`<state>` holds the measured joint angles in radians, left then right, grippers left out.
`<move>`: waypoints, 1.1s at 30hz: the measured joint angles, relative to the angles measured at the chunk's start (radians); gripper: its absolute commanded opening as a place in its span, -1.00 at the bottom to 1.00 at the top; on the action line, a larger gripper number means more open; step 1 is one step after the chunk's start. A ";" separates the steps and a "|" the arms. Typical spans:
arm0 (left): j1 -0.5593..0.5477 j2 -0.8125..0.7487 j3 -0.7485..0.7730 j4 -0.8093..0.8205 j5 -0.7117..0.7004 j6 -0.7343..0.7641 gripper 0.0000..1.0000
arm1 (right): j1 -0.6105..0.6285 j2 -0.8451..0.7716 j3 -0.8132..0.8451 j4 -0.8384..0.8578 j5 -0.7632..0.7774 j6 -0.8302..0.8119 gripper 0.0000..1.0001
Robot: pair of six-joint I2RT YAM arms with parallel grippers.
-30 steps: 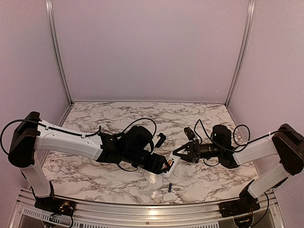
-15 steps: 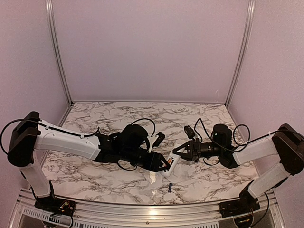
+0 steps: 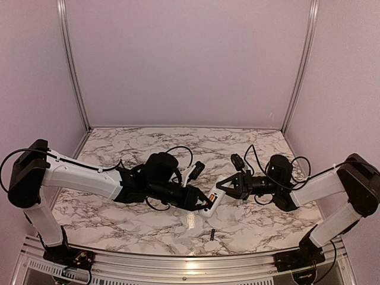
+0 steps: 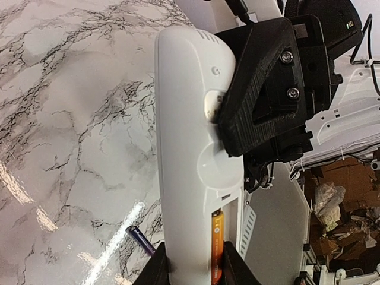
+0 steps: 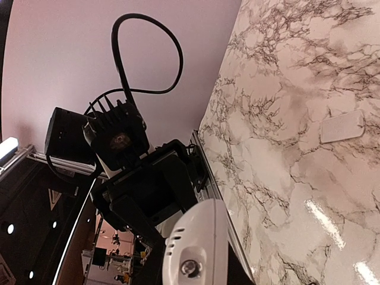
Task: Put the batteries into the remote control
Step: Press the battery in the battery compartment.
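Two robot arms meet over the middle of a marble-patterned table point(image 3: 119, 145), sharing a white remote control point(image 3: 214, 198) between them. The right gripper point(image 3: 227, 187) is clamped on the handset's upper half, and the left wrist camera shows one of its black fingers pressed flat against the rounded back. The left gripper point(image 3: 205, 203) is closed on the opposite end, one fingertip over the open battery compartment and the other against the opposite face. An orange battery point(image 4: 217, 243) lies lengthwise in that compartment, along the edge nearer the left arm, with its lower end hidden behind a left fingertip. The remote control sits tilted between the two arms, back side up towards the left wrist camera, and seems to be off the tabletop, though no view shows the gap clearly. A dark purple battery point(image 3: 211, 235) lies alone on the marble near the table's front edge, just short of the handset and touched by neither gripper. A thin white strip point(image 5: 341, 126) lies flat on the marble farther off, seen only from the right wrist camera.
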<state>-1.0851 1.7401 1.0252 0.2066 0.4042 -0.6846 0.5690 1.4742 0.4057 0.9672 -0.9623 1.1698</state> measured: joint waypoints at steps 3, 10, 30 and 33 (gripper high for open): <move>0.005 -0.001 -0.002 0.006 0.010 -0.006 -0.51 | 0.000 0.010 -0.004 0.028 0.001 0.017 -1.00; 0.006 -0.002 -0.003 0.000 0.008 0.002 -0.09 | 0.005 0.005 0.002 -0.004 -0.004 -0.006 -1.00; 0.019 -0.051 -0.008 -0.027 -0.044 0.014 0.09 | 0.023 -0.067 0.071 -0.288 -0.021 -0.229 -1.00; 0.019 -0.050 -0.008 -0.023 -0.032 0.014 0.12 | 0.023 -0.067 0.071 -0.289 -0.021 -0.230 -1.00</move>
<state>-1.0664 1.6905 1.0176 0.1833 0.3717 -0.6704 0.5915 1.4071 0.4763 0.6785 -0.9836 0.9398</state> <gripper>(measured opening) 0.548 0.205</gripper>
